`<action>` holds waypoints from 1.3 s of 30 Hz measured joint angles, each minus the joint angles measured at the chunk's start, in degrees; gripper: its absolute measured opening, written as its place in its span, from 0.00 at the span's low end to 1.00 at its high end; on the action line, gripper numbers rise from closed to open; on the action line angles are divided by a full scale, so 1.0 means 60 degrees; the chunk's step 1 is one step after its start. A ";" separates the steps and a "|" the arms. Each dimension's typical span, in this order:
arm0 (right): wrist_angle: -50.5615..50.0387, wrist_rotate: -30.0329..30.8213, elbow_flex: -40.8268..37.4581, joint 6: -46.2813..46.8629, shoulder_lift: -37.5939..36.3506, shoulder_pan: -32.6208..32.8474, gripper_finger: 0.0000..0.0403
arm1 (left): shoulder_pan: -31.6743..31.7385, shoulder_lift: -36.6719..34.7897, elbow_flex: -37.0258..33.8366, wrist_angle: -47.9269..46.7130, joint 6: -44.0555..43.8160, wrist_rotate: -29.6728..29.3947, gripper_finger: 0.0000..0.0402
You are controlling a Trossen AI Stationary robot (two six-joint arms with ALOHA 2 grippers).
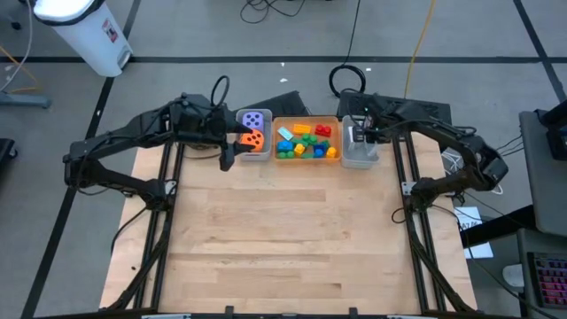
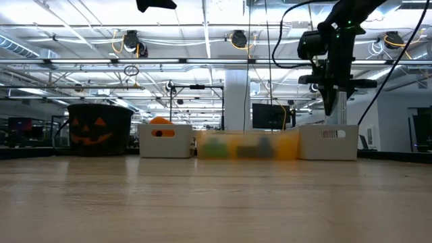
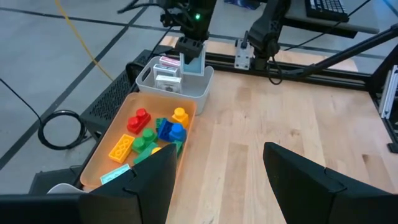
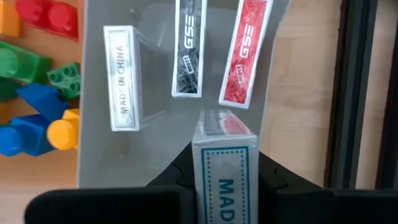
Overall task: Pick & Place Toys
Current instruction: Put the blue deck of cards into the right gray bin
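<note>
**A:** Where is the right gripper [image 4: 224, 177]?

**B:** Over the grey bin [image 1: 360, 158] at the right end of the row along the table's [image 1: 283, 239] far edge. Its fingers are closed on a teal card box [image 4: 222, 171], held on edge above the bin's floor.

**A:** What lies in that bin?

**B:** Three more card boxes: a white one [image 4: 123, 78], a black one [image 4: 188, 48] and a red one [image 4: 244, 55], side by side and apart from each other. The left wrist view shows the bin from farther off, with the held teal box [image 3: 193, 62] at its far rim.

**A:** And the left gripper [image 3: 217, 171]?

**B:** It hangs at the left end of the row, beside the white bin [image 1: 254, 115]. Its fingers [image 3: 152, 177] stand wide apart with nothing between them.

**A:** The dice?

**B:** Both in the white bin: the purple die [image 1: 254, 120] at the back, the orange die [image 1: 252, 140] in front of it, just beside the left gripper. In the low view only a bit of orange [image 2: 159, 121] shows above that bin's rim.

**A:** The bricks?

**B:** Heaped in the orange bin [image 1: 306, 120] between the other two: red [image 1: 322, 130], yellow, green and blue pieces, with a teal card [image 1: 285, 134] among them near the left end.

**A:** Anything else?

**B:** A black pot [image 2: 99, 128] with a pumpkin face stands left of the bins in the low view.
</note>
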 joint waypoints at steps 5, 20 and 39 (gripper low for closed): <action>0.0220 -0.0003 -0.0004 0.0000 0.0396 0.0190 0.13 | 0.0000 0.0000 0.0000 0.0000 -0.0001 -0.0001 0.61; 0.0566 0.0020 -0.0216 0.0345 0.0814 0.0512 0.13 | 0.0000 0.0000 0.0000 0.0000 -0.0029 -0.0004 0.61; 0.2029 0.0000 -0.2102 0.1578 0.0799 0.1302 0.13 | 0.0000 0.0000 0.0000 0.0000 -0.0230 -0.0005 0.61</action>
